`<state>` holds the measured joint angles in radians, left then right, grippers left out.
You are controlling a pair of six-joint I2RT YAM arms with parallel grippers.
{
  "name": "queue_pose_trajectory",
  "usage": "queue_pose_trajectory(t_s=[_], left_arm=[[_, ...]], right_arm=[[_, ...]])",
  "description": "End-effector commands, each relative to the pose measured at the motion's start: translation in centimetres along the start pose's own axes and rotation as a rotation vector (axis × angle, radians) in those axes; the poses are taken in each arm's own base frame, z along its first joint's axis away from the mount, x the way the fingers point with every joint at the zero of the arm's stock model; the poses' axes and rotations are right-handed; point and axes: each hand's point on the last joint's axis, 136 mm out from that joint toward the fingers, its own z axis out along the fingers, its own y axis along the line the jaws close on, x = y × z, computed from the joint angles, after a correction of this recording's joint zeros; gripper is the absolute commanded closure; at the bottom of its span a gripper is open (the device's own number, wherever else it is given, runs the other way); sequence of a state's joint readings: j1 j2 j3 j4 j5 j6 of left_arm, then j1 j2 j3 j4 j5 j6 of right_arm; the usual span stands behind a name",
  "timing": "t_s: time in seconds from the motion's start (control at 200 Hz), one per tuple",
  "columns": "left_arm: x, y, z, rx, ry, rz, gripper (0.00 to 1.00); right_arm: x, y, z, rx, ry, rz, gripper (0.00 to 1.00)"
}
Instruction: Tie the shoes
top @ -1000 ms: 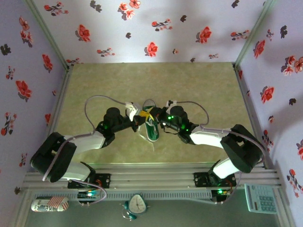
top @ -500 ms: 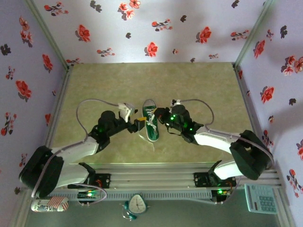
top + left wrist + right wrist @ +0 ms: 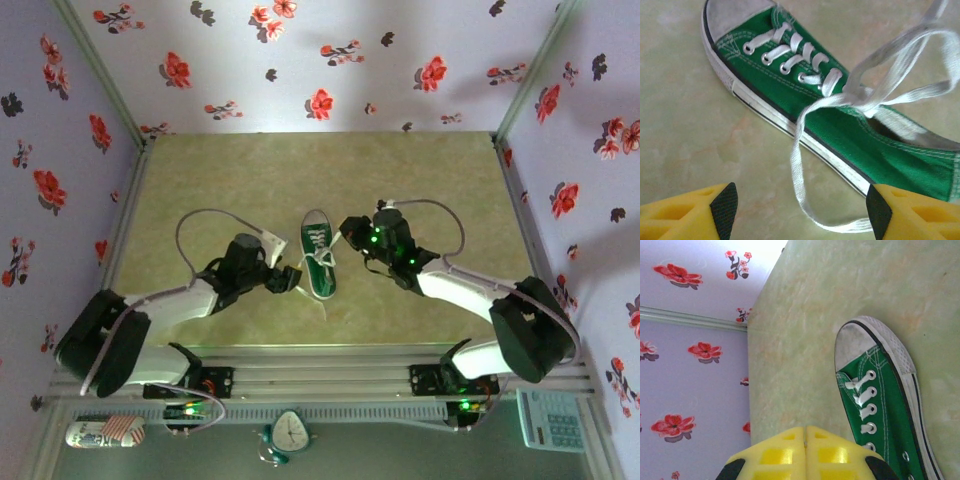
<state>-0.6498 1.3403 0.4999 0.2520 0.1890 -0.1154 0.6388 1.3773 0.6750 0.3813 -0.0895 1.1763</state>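
The green sneaker point(image 3: 321, 262) lies near the middle of the pale marbled counter point(image 3: 420, 170). Its white toe cap point(image 3: 316, 219) points at the far flowered wall point(image 3: 330, 60) and its heel points toward the arm bases. It sits between the two arms.

The left pincer point(image 3: 291, 279) is just beside the heel end, on the shoe's left. In the left wrist view its yellow fingers point(image 3: 685, 212), tipped with black pads, stand wide apart — open, gripping nothing. The same view shows the white laces point(image 3: 875, 95) threaded through the eyelets and crossed over the tongue, with loose loops rising from the crossing. One long loop point(image 3: 796, 165) drops over the white sole rim point(image 3: 757, 109) and lies on the counter between the open fingers. Its far end comes close to the right-hand finger; whether it touches cannot be told.

The right pincer point(image 3: 347, 228) hangs just beside the toe, on the shoe's right — closed, its two yellow fingers pressed flat together in the right wrist view. There the toe cap and the first rows of lacing lie off to one side of it, apart from the fingers.
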Motion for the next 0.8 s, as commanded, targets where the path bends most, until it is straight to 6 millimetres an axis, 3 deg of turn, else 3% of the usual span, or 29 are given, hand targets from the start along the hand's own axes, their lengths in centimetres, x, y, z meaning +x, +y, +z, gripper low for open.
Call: queue_pose_trajectory(t_s=[0.0,0.43,0.62,0.795], left_arm=[[-0.5,0.2,1.0,-0.018,0.054,0.022,0.29],[0.6,-0.8,4.4,0.085,0.137,-0.029,0.36],[1.2,-0.6,5.5,0.117,0.153,-0.066,0.46],[1.8,-0.6,5.8,0.136,0.162,-0.081,0.62]], right_arm=[[-0.7,1.3,0.3,-0.023,0.0,-0.026,1.0],[-0.9,0.9,0.1,-0.017,0.007,-0.019,1.0],[-0.9,0.9,-0.2,-0.017,0.007,-0.024,1.0],[-1.1,0.7,-0.5,-0.012,-0.001,-0.029,1.0]])
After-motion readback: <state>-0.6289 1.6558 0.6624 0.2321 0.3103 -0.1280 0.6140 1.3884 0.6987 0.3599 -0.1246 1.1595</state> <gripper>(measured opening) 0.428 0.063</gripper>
